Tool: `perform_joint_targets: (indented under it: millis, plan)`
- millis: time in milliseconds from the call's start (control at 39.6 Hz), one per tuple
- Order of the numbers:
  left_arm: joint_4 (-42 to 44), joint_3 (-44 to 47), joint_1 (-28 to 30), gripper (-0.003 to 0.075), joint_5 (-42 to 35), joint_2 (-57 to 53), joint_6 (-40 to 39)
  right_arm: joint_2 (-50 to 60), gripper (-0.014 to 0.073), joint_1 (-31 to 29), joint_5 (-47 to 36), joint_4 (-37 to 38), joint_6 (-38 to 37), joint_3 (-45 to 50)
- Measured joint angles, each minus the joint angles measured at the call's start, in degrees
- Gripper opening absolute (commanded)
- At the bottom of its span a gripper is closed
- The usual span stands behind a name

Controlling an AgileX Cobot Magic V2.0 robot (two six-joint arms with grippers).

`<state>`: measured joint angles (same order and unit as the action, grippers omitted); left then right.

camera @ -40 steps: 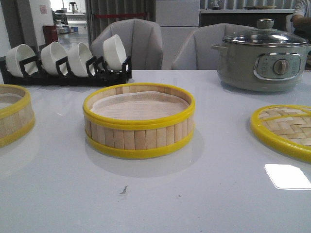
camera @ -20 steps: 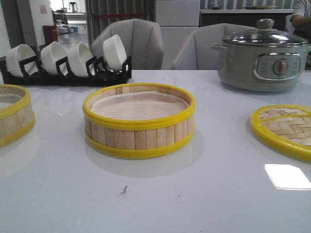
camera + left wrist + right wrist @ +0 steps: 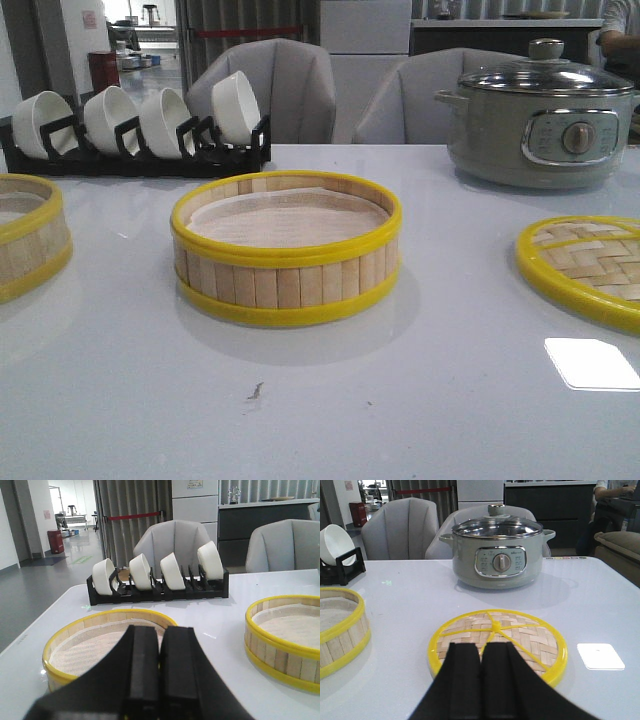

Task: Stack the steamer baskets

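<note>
Baskets sat apart on the counter (image 3: pixel 420 420): one (image 3: pixel 286 250) in the middle ahead of me, the other (image 3: pixel 28 235) off to my left, cut by the edge of the front view. Nothing was stacked yet. My left claw (image 3: pixel 160 675) had its jaws pressed together, holding nothing, and hung just short of the left basket (image 3: pixel 107 640). My right claw (image 3: pixel 481 680) was likewise closed and empty, near the woven lid (image 3: pixel 498 641), with the pot (image 3: pixel 498 555) beyond it and the bowl rack (image 3: pixel 135 128) at the far left of the counter.

I judged the baskets light and fairly stiff, thin bamboo slats held between two yellow rims, though the wall would likely flex if squeezed hard. The rims looked smooth and perhaps a little slick. The pale liner inside seemed loose, but I could not tell from these views whether it was fixed down. I thought the best hold was across the wall at the near side, one jaw inside and one outside, biting just under the top rim so the rim would stop any slip. My left claw would first have to open.
</note>
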<state>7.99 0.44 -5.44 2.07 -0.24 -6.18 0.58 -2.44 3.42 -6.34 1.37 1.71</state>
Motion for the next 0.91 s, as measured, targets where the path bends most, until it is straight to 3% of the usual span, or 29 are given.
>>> perform_joint_targets:
  millis: [454,605,908]
  plan:
    - [-1.1,-2.2,0.4,0.0088,2.7,0.5,-0.1,0.0,0.0036,0.0,0.0,0.0,0.0,0.0]
    - [-1.1,-14.6,0.5,0.0088,10.4,7.5,-0.2,0.0,0.0036,0.0,0.1,0.0,0.0,0.0]
    - [5.2,-49.4,0.5,0.0088,27.1,34.0,-0.2,0.0,0.0036,0.0,0.5,0.0,0.0,0.0]
